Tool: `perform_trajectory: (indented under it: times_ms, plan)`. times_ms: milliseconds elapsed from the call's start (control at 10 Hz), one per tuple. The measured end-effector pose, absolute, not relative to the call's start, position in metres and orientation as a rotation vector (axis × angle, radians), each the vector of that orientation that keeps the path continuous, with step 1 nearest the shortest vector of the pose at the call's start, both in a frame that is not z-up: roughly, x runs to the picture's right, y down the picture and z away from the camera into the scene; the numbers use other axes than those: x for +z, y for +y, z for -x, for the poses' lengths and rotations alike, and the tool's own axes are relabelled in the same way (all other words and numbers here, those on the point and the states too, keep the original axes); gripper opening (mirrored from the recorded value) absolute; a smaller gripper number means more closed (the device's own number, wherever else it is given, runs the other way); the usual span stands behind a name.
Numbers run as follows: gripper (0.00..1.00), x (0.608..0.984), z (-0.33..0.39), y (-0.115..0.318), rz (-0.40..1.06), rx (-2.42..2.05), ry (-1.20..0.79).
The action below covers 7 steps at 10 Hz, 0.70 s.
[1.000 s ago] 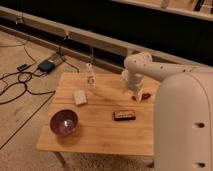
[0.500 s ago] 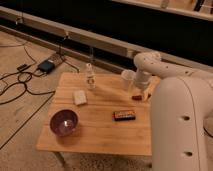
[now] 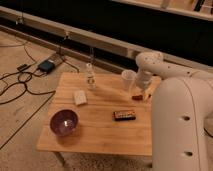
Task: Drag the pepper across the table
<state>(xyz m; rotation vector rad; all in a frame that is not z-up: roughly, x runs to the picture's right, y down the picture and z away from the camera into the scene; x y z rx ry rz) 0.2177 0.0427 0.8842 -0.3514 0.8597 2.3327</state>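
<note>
The pepper (image 3: 136,97) is a small red thing lying near the right edge of the light wooden table (image 3: 100,132). My gripper (image 3: 140,91) hangs from the white arm (image 3: 150,64), pointing down, right at the pepper's right side and low over the tabletop. I cannot tell whether it touches the pepper. My own white body (image 3: 181,125) fills the right of the view and hides the table's right edge.
A white cup (image 3: 128,79) stands just left of the gripper. A clear bottle (image 3: 90,77) stands at the back middle. A white block (image 3: 80,97), a purple bowl (image 3: 64,123) and a flat black box (image 3: 124,115) lie on the table. Cables and a device (image 3: 47,65) lie on the floor to the left.
The arm's upper part has swung to the right, and the gripper has moved sideways to beside the pepper. The red pepper is still in the same place. The other things have not moved.
</note>
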Motion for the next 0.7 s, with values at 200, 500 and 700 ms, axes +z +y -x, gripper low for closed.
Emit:
perform_trajectory:
  times_ms: [200,500,700]
  plan:
    - [0.65,0.885,-0.216,0.043,0.353,2.331,0.859]
    - [0.65,0.89,-0.222,0.043,0.339,2.354,0.869]
    - [0.65,0.899,-0.235,0.043,0.312,2.394,0.891]
